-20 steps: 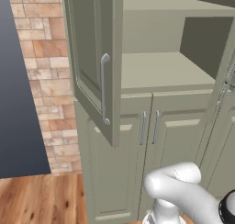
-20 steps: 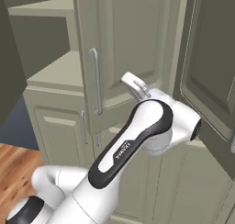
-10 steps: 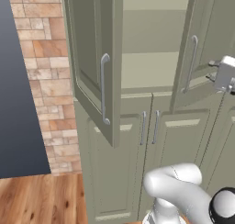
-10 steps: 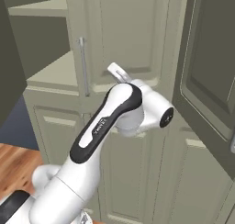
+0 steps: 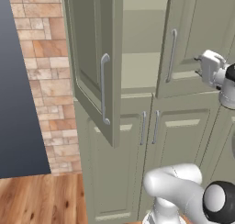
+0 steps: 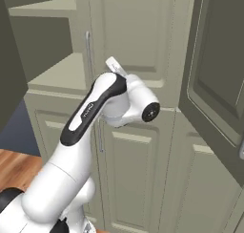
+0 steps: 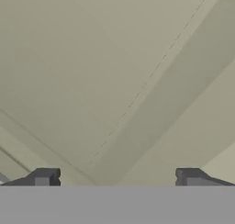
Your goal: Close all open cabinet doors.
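Three doors matter: with its spread-fingered end effector point(image 5: 198, 66) (holding nothing) against the right door point(image 5: 197, 30), nearly shut, push squarely flush, then close the wide-open left door point(image 5: 94, 58) and the open one further right.

Lighting is even, soft and rendered, with no glare. The open cabinet door point(image 5: 94, 67) has a darker inner face, and the shelf point(image 6: 57, 74) recess sits in mild shade. The hand view looks flat, pale and slightly soft.

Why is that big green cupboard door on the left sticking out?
It is open. The left cabinet door swings out from the cupboard, baring the shelf behind it.
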Controlling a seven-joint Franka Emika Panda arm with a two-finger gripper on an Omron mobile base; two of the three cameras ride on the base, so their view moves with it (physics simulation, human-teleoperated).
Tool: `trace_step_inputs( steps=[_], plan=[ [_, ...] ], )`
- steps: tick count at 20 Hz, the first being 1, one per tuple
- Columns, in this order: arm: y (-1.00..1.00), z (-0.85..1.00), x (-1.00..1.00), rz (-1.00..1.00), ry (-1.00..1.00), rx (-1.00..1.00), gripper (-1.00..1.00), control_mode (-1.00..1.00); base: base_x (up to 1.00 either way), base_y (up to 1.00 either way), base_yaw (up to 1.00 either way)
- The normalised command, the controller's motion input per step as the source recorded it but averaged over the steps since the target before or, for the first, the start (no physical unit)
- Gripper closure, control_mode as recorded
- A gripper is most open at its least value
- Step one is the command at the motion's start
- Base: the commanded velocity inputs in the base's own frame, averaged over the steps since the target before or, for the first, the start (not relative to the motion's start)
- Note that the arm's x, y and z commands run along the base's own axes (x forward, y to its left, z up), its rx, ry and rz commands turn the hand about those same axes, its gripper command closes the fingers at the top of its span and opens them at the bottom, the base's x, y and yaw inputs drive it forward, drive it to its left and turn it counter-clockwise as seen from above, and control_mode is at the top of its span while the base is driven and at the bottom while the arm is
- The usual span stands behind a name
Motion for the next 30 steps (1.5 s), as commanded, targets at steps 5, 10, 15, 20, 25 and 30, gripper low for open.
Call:
trace_step_inputs(
  steps=[5, 10, 15, 20, 25, 30],
  plan=[
    [0.23, 0.0, 0.64, -0.15, 0.06, 0.0, -1.0, -1.0, 0.0, 0.0, 0.0],
    [0.01, -0.04, 0.5, -0.08, 0.12, 0.0, -1.0, -1.0, 0.0, 0.0, 0.0],
    [0.0, -0.13, 0.3, -0.02, 0.11, 0.0, -1.0, -1.0, 0.0, 0.0, 0.0],
    [0.06, -0.28, -0.36, 0.0, 0.02, -0.02, -1.0, -1.0, 0.0, 0.0, 0.0],
    [0.03, -0.14, -0.96, 0.0, -0.07, 0.0, -1.0, -1.0, 0.0, 0.0, 0.0],
    [0.2, 0.04, -1.0, 0.0, -0.16, -0.04, -1.0, -1.0, 0.0, 0.0, 0.0]
  ],
)
